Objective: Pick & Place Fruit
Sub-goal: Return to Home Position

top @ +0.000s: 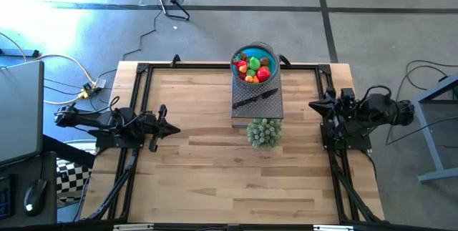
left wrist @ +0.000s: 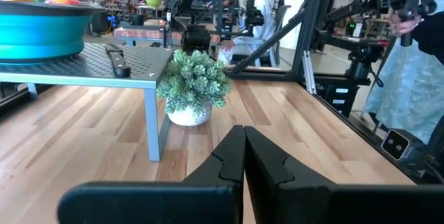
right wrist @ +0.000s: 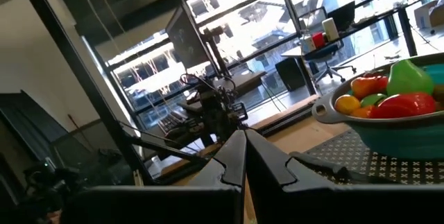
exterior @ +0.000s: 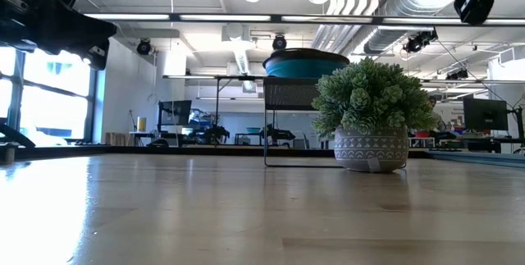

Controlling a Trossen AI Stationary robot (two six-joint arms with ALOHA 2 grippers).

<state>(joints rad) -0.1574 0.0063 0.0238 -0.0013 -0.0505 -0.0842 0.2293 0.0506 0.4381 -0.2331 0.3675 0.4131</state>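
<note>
Many fruits [top: 253, 69] in blue bowl [top: 252, 50]

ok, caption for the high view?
Fruit heaped in the blue bowl on the stand; left gripper and right gripper at the table sides.

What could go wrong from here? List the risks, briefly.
1. The fruit is heaped above the blue bowl rim, on a raised stand at the table's far edge; a nudge could spill pieces off the table.
2. The knife lies loose on the stand and might slide off.
3. The potted plant stands just before the stand; the left gripper or right gripper, at the sides, could tip it reaching inward.
</note>
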